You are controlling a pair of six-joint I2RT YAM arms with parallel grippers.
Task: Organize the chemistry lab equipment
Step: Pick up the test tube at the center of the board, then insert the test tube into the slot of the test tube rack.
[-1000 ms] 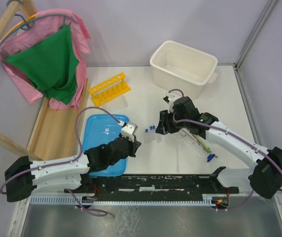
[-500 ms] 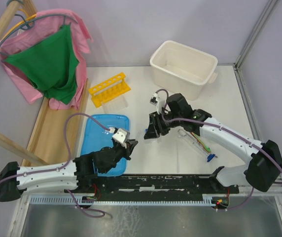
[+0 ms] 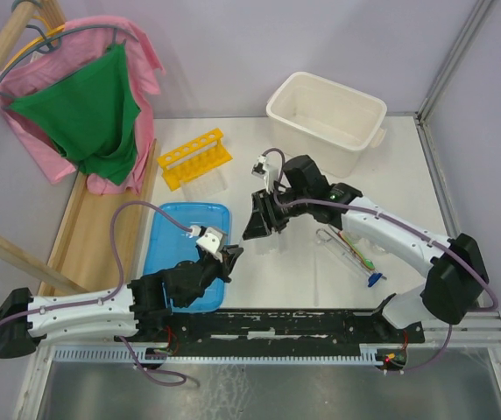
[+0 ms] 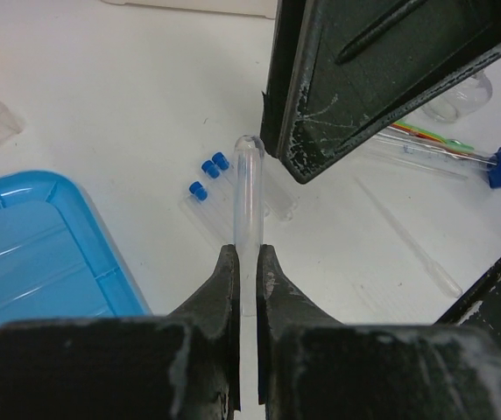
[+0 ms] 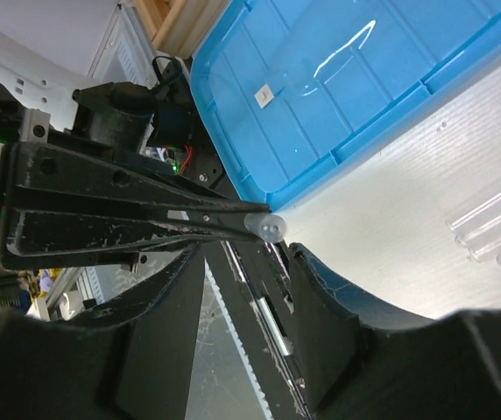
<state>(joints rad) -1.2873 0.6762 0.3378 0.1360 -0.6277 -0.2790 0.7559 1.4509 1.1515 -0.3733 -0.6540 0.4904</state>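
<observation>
A handover seems in hand: the left end effector [image 4: 248, 262] is clenched on a clear tube [image 4: 249, 188] above the desk [image 4: 102, 105], its round tip at the mouth of the released right end effector [image 5: 249, 255], which must next close squarely on it.

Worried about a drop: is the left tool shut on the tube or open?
Shut: in the left wrist view the left tool pinches the clear tube, its rounded end sticking out.
</observation>
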